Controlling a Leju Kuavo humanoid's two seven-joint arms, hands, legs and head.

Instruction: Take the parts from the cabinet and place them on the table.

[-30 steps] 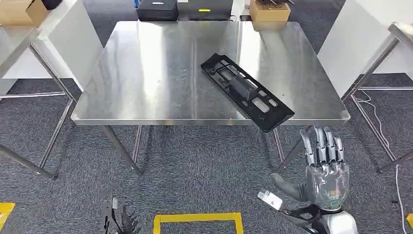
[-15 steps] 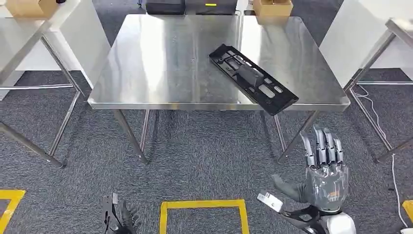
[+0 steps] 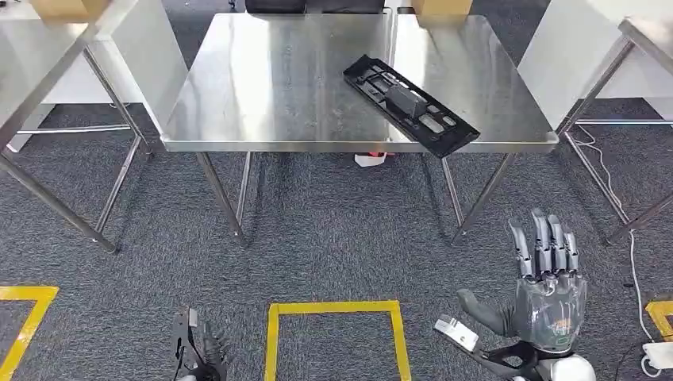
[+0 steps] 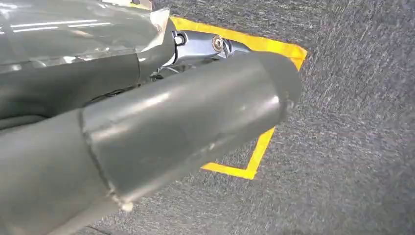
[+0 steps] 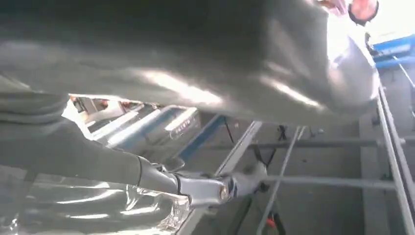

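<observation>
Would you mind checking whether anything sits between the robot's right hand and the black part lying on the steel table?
Nothing visible does. In the head view the right hand hangs empty over bare carpet, fingers apart, well short of the table. The black part lies near the table's front right edge, one end at the rim.

Black moulded part (image 3: 409, 105) on bright silver steel table (image 3: 262, 95); speckled dark grey carpet (image 3: 333, 238) marked with yellow tape square (image 3: 333, 308); right hand (image 3: 548, 298) silver-grey
</observation>
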